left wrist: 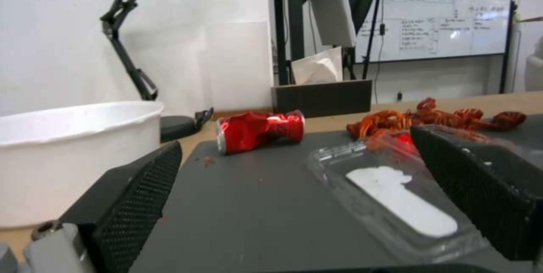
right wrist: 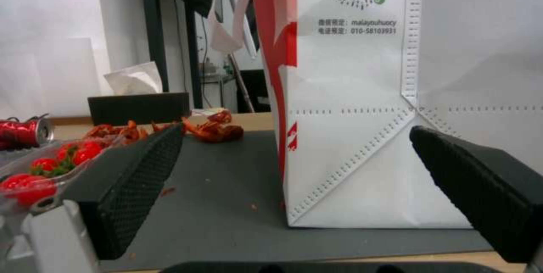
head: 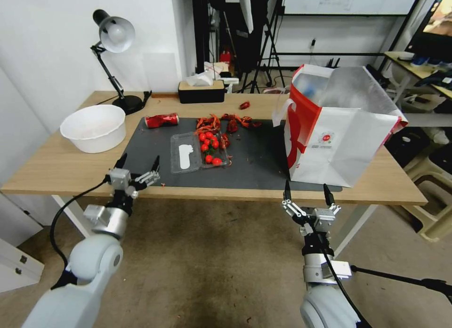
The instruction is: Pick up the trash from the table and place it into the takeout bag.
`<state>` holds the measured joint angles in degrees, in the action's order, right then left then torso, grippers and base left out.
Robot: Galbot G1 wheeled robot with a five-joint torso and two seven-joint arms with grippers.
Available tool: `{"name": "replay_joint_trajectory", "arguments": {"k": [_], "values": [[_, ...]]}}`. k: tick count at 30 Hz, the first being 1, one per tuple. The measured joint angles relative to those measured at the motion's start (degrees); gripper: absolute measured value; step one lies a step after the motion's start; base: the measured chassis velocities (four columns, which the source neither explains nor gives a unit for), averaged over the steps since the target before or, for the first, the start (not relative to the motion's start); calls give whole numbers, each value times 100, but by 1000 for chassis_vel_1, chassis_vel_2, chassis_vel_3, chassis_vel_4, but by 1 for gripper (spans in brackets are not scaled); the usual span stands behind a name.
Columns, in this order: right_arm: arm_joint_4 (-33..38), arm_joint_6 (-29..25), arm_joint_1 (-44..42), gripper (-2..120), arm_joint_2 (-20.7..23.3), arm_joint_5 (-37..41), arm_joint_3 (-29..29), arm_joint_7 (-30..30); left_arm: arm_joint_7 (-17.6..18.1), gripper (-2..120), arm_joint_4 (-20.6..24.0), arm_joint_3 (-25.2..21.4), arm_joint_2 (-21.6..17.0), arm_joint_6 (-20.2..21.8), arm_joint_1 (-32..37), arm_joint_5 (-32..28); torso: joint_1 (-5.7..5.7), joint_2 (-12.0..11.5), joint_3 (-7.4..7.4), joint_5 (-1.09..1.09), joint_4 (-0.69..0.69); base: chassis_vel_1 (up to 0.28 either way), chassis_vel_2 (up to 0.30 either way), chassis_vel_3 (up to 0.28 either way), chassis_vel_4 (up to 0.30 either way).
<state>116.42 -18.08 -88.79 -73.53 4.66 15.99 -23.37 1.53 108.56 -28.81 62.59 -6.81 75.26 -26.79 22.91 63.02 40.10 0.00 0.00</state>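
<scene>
Nearest, at the table's [head: 56, 170] front edge: left gripper [head: 137, 164] hanging over the mat's [head: 254, 170] front left corner, fingers spread wide, nothing between them. Right gripper [head: 306, 190] likewise splayed and empty, just off the front edge, facing the takeout bag [head: 339, 130].

On the mat near its front edge, toward the middle: clear plastic clamshell tray [head: 197, 153] lying open, cherry tomatoes [head: 209, 146] in one half, a white label in the other. Behind it, toward the mat's rear edge: a scatter of red crayfish shells [head: 226, 123]; at the mat's rear left corner, a crushed red can [head: 161, 120] on its side. One stray shell piece [head: 244, 105] on bare wood beyond the mat. White bowl [head: 94, 127] on the wood at the table's left edge. Bag upright at the right end of the mat, foil-lined mouth gaping.

At the table's rear edge: black desk lamp [head: 113, 59] and a black tissue box [head: 201, 90].

Left wrist view: can's dented side [left wrist: 260, 129] and the tray's label [left wrist: 404, 201] up close, label unreadable. Right wrist view: writing on the bag [right wrist: 362, 95] too small in the head view, a round red logo ringed by dots, Chinese characters, then "malayouhuocy" and "010-58103931".
</scene>
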Motion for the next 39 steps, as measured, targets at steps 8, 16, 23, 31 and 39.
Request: {"name": "replay_joint_trajectory", "arguments": {"k": [8, 16, 23, 31, 39], "values": [[-29, 60, -17, 100, -3, -21, -30, 47, -6, 100, 12, -280, 379, -702, 789, 467, 1, 0, 0, 0, 0, 0, 0, 0, 0], [-64, 74, -26, 100, -15, -40, -56, 51, -21, 100, -9, -365, 428, -919, 1085, 526, 1, 0, 0, 0, 0, 0, 0, 0, 0], [-82, 61, -29, 100, -36, -43, -59, 52, -28, 100, -9, -318, 406, -886, 986, 548, 1, 0, 0, 0, 0, 0, 0, 0, 0], [-87, 57, -30, 100, -44, -47, -58, 53, -33, 100, -16, -215, 293, -748, 703, 552, 1, 0, 0, 0, -1, 0, 0, 0, 0], [-87, 56, -27, 100, -48, -51, -58, 52, -37, 100, -60, -115, 170, -635, 491, 532, 1, 0, 0, -1, 0, 0, 0, 0, 0]]}}
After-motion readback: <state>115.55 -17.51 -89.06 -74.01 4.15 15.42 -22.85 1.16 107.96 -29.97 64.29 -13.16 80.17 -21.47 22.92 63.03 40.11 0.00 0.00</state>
